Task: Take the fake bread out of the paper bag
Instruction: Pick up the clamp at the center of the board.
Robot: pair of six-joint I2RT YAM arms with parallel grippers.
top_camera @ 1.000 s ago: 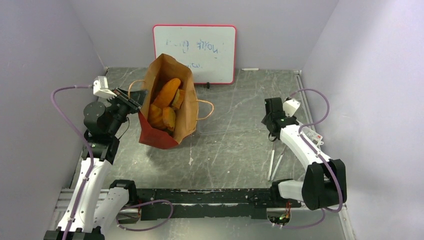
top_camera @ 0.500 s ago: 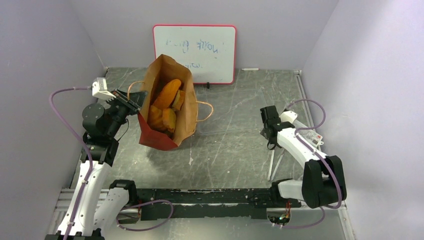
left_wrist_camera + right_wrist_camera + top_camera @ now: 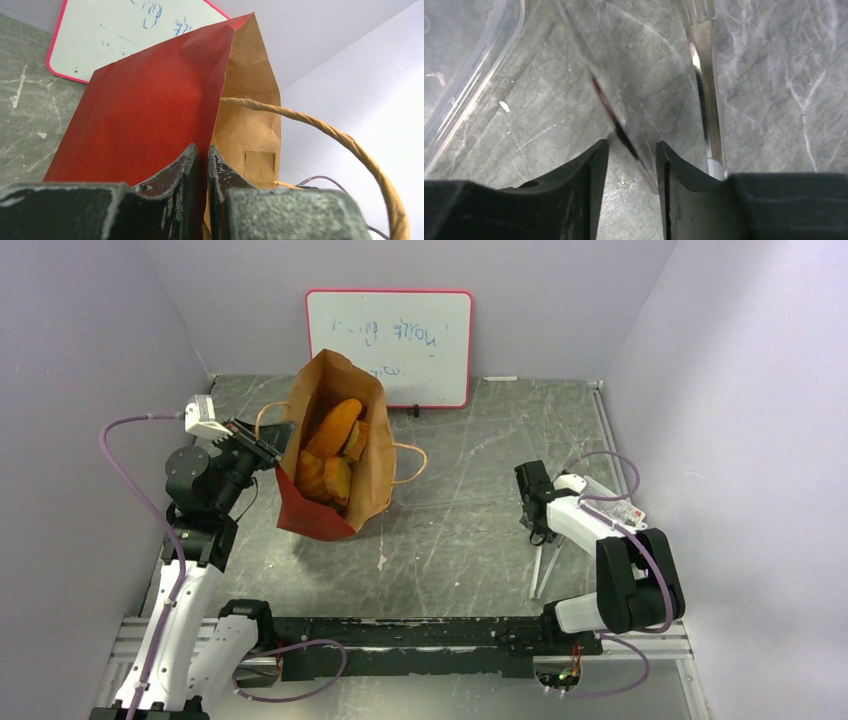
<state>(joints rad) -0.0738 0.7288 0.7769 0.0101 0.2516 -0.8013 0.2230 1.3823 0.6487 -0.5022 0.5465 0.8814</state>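
The paper bag (image 3: 322,512), red outside and brown inside, stands open at the back left. Inside it show the long orange loaf (image 3: 336,424) and smaller bread pieces (image 3: 326,478). My left gripper (image 3: 270,450) is shut on the bag's left rim. In the left wrist view the gripper (image 3: 201,150) pinches the red wall (image 3: 145,110), with the loop handle (image 3: 325,130) arching to the right. My right gripper (image 3: 540,533) is low over the table at the right, far from the bag. It is open (image 3: 631,145), with a metal knife (image 3: 619,100) lying between its fingers.
A whiteboard (image 3: 400,340) leans on the back wall behind the bag. Metal cutlery (image 3: 548,565) lies on the table by my right gripper, and a metal fork (image 3: 704,75) shows beside the knife. A clear plastic edge (image 3: 469,100) is at the left of the right wrist view. Side walls close in.
My right arm has drawn back toward the near edge and its gripper has come down over the metal cutlery. The left gripper keeps its hold on the bag rim.
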